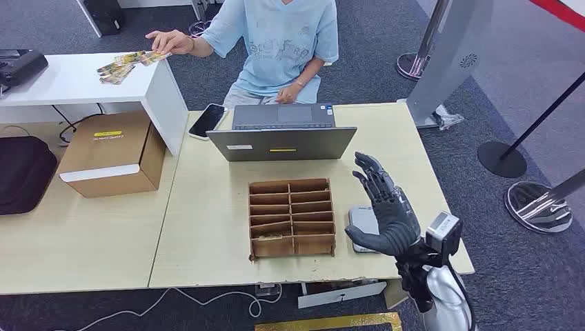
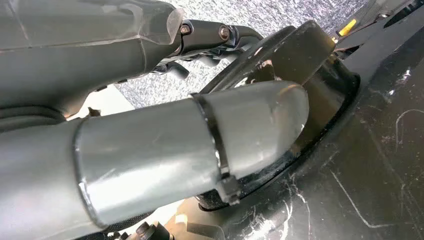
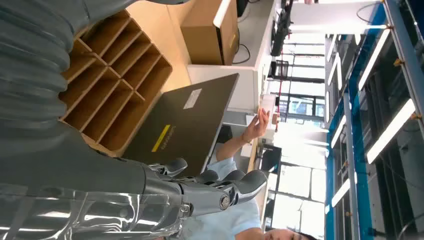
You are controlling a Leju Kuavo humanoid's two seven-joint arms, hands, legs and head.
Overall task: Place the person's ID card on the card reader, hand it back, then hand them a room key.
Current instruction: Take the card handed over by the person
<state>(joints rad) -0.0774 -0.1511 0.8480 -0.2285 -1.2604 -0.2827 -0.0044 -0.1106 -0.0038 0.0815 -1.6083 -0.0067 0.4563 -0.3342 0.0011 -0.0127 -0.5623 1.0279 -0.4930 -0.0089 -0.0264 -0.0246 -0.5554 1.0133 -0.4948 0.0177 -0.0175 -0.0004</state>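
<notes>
My right hand is raised above the table's right end, fingers spread and straight, with nothing in it. Under it lies a small grey card reader, partly hidden by the palm. In the right wrist view the fingers stretch out past the wooden organizer towards the person. The person sits behind the laptop and reaches a hand to several cards on a white shelf. My left hand hangs close to my body; how its fingers lie is unclear.
A wooden compartment organizer stands mid-table with a laptop behind it and a phone to its left. A cardboard box and a black bag sit on the left table. Stanchion bases stand on the floor at right.
</notes>
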